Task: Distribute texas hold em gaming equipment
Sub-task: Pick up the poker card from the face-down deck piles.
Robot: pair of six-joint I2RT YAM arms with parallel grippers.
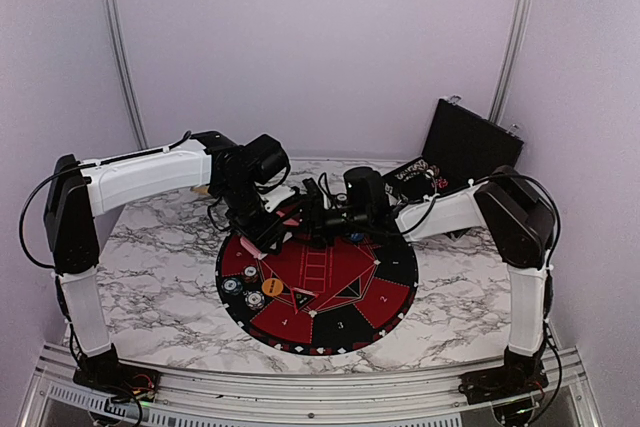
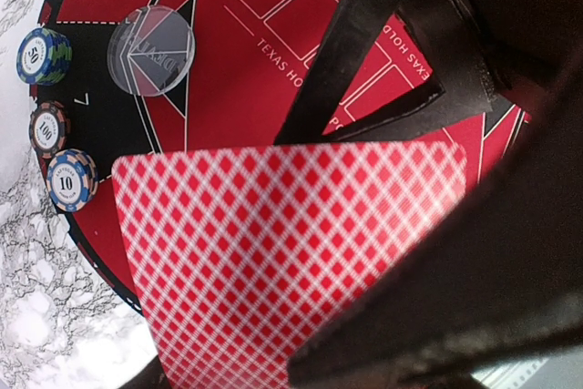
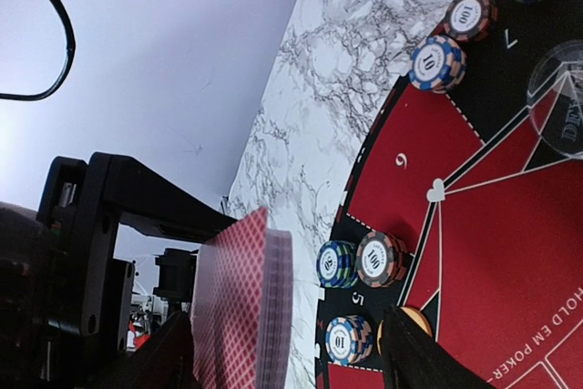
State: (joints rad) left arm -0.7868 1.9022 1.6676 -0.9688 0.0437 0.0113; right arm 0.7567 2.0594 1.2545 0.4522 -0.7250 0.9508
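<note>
Top external, marbled table [image 1: 150, 277], red-black mat [image 1: 385, 297] (lilac walls [image 1: 320, 47]), left fingers [image 2: 474, 298] gripping cards [image 2: 291, 252]

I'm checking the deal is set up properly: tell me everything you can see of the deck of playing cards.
The deck of playing cards is a thin stack with red-and-white diamond-lattice backs and rounded corners. It looks like glossy card stock. The left gripper holds it in the air, tilted, over the far left part of the round red-and-black mat. Seen edge-on, the cards are slightly fanned rather than squared. The open right gripper is close to it, but whether it touches is unclear.
</note>
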